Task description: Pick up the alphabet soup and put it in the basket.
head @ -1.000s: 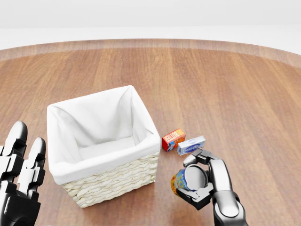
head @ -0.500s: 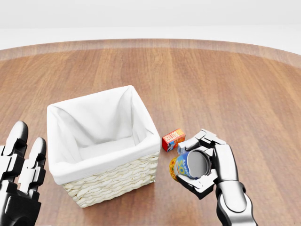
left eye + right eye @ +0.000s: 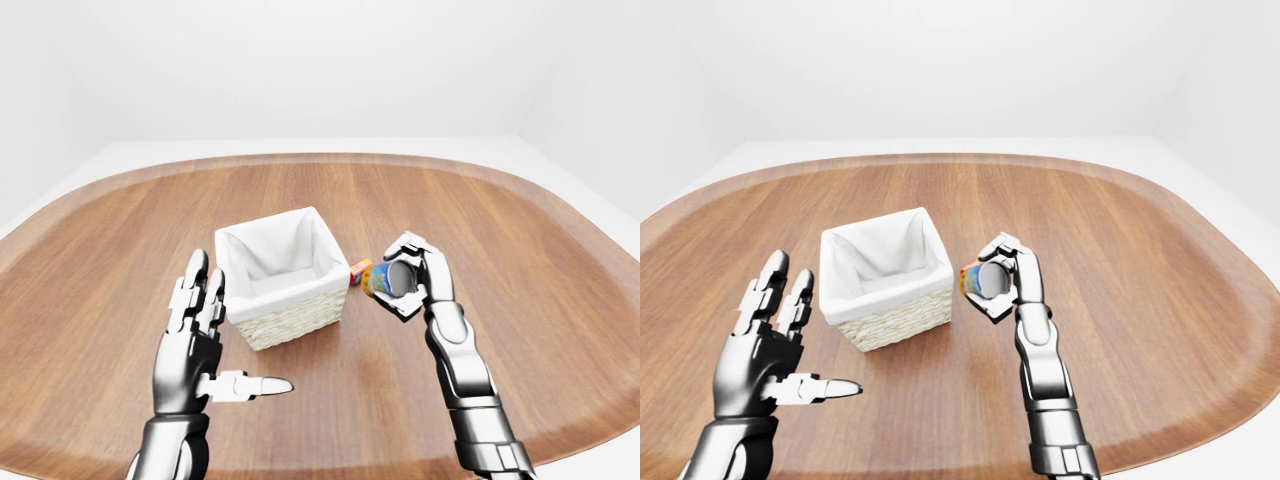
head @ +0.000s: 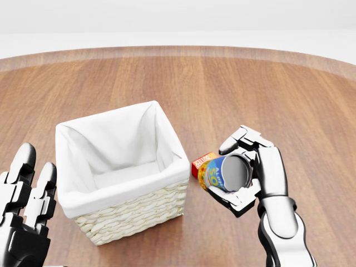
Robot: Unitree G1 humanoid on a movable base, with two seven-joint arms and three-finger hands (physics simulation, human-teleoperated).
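Metal fingers (image 4: 245, 136) of the right hand (image 4: 257, 177) clasp the tilted alphabet soup (image 4: 223, 174), seemingly above the table

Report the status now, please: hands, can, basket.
Right hand shut on alphabet soup can, held beside basket. Left hand open, empty. Nothing blocking.

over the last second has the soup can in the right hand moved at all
Yes. In the head view the blue and yellow alphabet soup can, gripped by the right hand, has risen up the picture, from level with the white-lined wicker basket's base to beside its rim.
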